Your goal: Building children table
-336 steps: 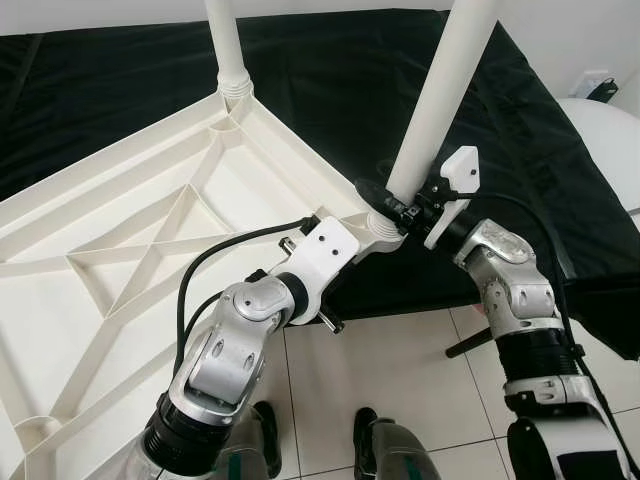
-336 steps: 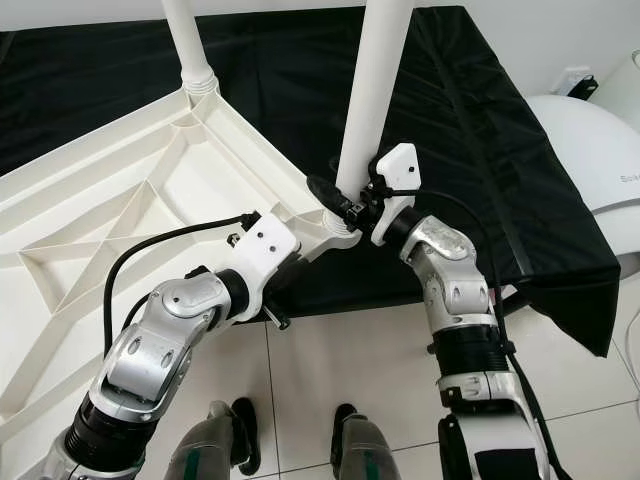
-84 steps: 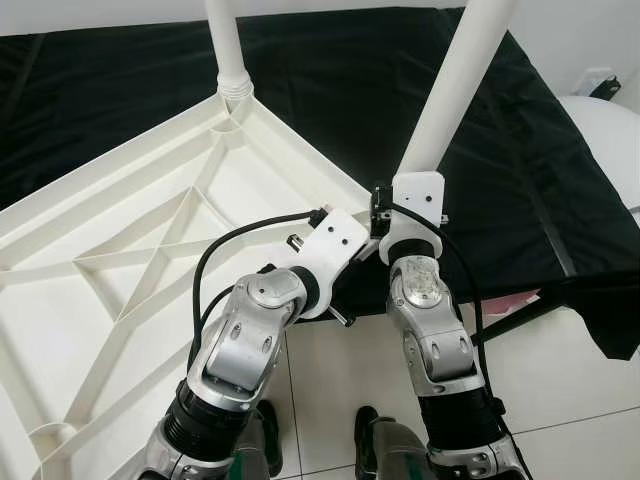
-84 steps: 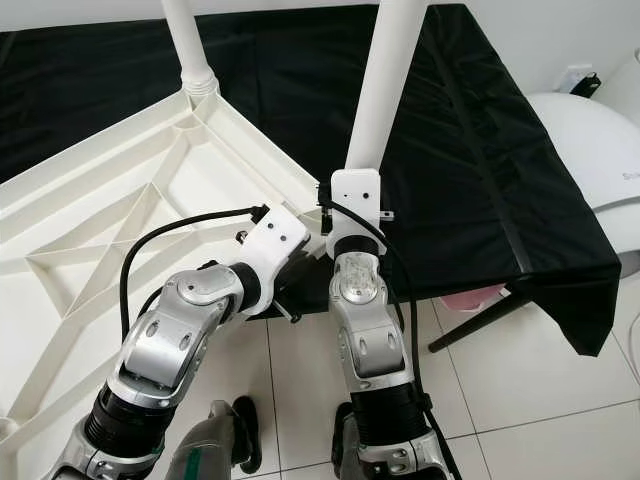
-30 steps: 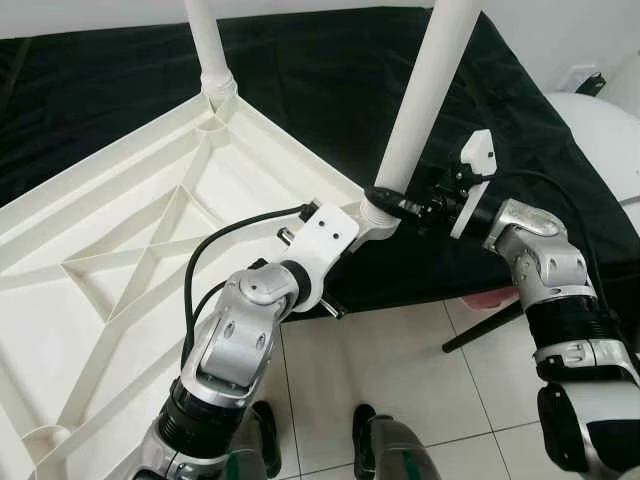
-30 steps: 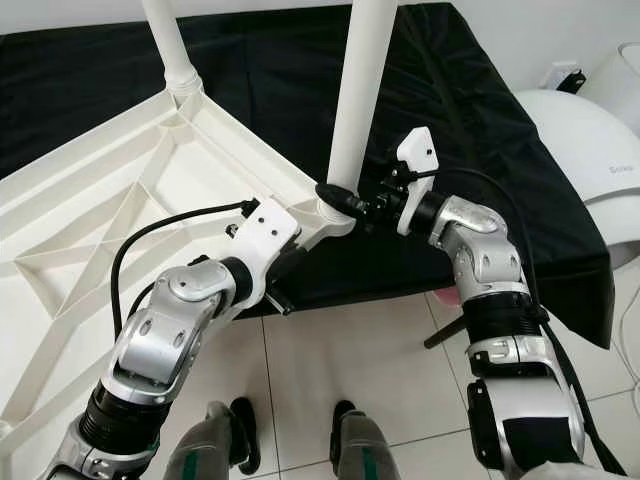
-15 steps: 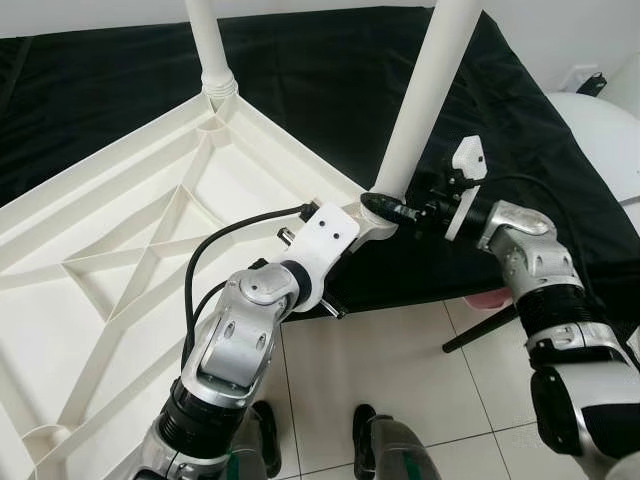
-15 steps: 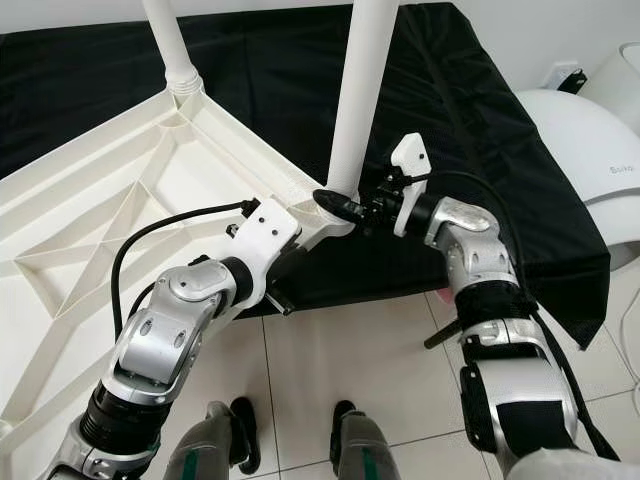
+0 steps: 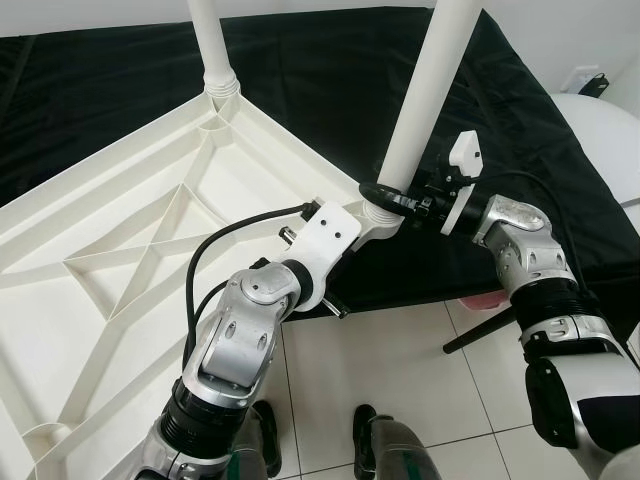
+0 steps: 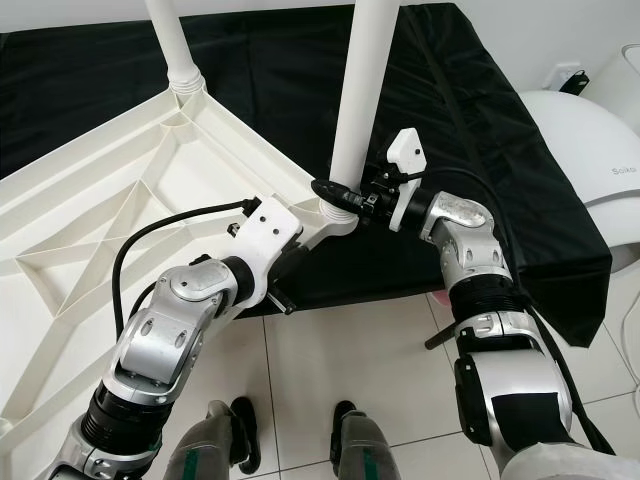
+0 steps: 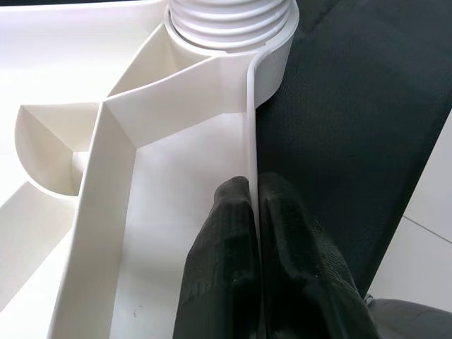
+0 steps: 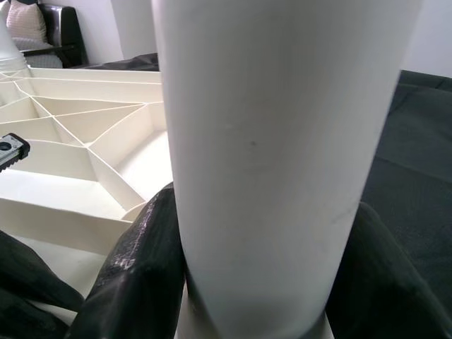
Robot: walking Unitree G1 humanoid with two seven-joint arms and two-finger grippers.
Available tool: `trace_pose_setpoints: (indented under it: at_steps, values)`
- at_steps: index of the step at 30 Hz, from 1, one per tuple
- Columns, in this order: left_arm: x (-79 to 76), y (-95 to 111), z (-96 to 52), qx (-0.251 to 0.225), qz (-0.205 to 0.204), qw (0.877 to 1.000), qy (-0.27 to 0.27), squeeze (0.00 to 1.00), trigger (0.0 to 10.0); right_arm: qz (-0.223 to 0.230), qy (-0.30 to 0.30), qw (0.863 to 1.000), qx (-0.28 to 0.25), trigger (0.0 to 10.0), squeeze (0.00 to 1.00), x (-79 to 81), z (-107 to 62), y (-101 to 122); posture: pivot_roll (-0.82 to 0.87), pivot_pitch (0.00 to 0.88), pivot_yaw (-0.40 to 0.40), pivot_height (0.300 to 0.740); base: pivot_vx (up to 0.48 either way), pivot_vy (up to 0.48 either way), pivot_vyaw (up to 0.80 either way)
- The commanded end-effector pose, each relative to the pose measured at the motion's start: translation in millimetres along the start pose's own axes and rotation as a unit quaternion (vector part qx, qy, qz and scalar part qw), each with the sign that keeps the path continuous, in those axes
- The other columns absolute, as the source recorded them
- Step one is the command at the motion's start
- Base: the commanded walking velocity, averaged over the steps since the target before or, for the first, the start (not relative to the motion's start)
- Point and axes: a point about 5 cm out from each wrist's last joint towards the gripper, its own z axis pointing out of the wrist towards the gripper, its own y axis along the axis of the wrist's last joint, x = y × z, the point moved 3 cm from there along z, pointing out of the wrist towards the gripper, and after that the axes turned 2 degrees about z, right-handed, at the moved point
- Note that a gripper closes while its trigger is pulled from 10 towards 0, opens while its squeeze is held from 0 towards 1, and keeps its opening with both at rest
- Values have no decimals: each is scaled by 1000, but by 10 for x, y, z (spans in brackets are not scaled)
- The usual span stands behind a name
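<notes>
The white ribbed tabletop (image 9: 120,230) lies upside down on a black cloth. One white leg (image 9: 213,45) stands in its far corner. A second leg (image 9: 420,100) rises from the near corner socket (image 11: 229,18), leaning slightly right. My left gripper (image 11: 252,185) is shut on the tabletop's thin rim just short of that socket. Coming in from the right, my right gripper (image 9: 385,192) is shut around the base of the near leg. In the right wrist view a black finger (image 12: 141,268) shows on each side of the leg.
The black-covered table (image 9: 320,90) extends behind and to the right. A white rounded appliance (image 9: 600,130) stands at the far right. A black stand leg (image 9: 480,332) slants over the tiled floor (image 9: 400,370) under the cloth's edge. My feet are at the bottom.
My right arm has swung from directly in front of the near leg out to its right side, staying at the leg's base. The left gripper stays clamped on the rim.
</notes>
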Motion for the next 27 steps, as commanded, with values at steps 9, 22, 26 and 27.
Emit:
trace_pose_setpoints:
  at_steps: [9,22,26,27]
  values:
    - [65,89,-56,-21,8,998,57,0,10000,26,-8,998,-55,0,0,84,2,142,-104,219,-17,740,0,0,0]
    - [35,91,-46,-21,7,998,51,0,10000,36,-38,996,-73,5529,0,299,37,132,-112,217,-14,740,0,0,0]
    - [25,90,-48,-21,8,999,49,0,10000,45,-53,995,-71,10000,0,394,67,141,-113,217,-13,740,0,0,0]
    - [25,90,-48,-21,8,999,49,0,10000,45,-53,995,-71,10000,0,394,67,141,-113,217,-13,740,0,0,0]
